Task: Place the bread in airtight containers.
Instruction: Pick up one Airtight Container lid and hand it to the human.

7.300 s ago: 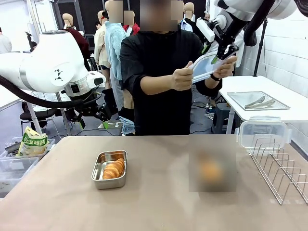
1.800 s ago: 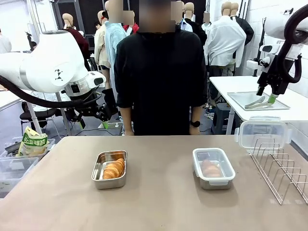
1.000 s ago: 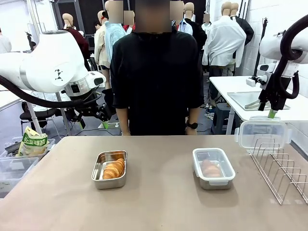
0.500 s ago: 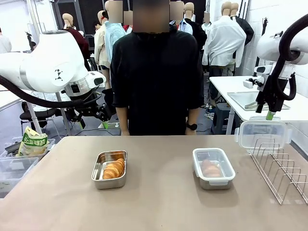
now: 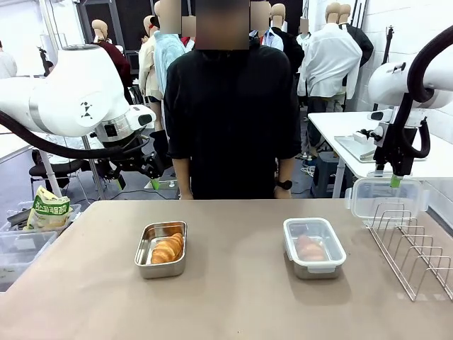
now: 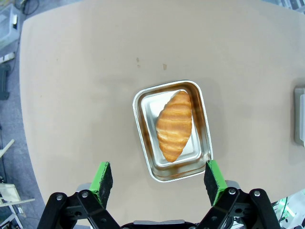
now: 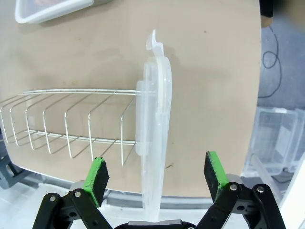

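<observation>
While both pincers gape empty, a ridged glossy croissant (image 6: 174, 125) fills a steel pan (image 6: 143, 143).

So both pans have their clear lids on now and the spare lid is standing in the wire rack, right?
Not quite. The right pan is lidded, but the left pan is open, its croissant uncovered, as the left wrist view shows. The spare lid does stand in the wire rack.

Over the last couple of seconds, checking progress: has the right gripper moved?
Yes. The right gripper has come down and toward the table, from over the far metal tray to just above the clear lid standing in the wire rack.
</observation>
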Tool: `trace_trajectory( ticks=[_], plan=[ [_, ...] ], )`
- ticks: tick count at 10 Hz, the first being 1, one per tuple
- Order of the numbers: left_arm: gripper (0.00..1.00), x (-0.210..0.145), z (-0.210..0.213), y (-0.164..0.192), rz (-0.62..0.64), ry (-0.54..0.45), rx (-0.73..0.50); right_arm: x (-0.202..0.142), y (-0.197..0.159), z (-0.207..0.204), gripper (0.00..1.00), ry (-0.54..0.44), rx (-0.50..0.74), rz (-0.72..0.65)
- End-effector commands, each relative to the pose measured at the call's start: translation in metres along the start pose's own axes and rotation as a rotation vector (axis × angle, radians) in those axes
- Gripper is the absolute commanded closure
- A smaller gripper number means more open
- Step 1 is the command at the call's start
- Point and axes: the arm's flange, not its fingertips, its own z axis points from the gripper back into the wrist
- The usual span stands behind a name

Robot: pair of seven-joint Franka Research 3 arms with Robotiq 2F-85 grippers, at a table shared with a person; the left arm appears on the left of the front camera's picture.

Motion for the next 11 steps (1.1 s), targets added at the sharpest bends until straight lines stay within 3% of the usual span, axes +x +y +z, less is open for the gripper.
trace_trajectory(
  ticks=[1, 5, 6, 11],
  plan=[
    [0.00, 0.000, 0.002, 0.000, 0.006, 0.000, 0.017, 0.007, 0.005, -0.012, 0.00, 0.021, 0.027, -0.026],
    [0.00, 0.000, 0.002, 0.000, 0.006, 0.000, 0.017, 0.006, 0.003, -0.020, 0.00, 0.033, 0.051, -0.052],
    [0.00, 0.000, 0.002, 0.000, 0.006, 0.000, 0.017, 0.005, 0.003, -0.019, 0.12, 0.053, 0.060, -0.049],
    [0.00, 0.000, 0.002, 0.000, 0.006, 0.000, 0.017, 0.004, 0.001, -0.022, 0.91, 0.056, 0.088, -0.054]
  ],
)
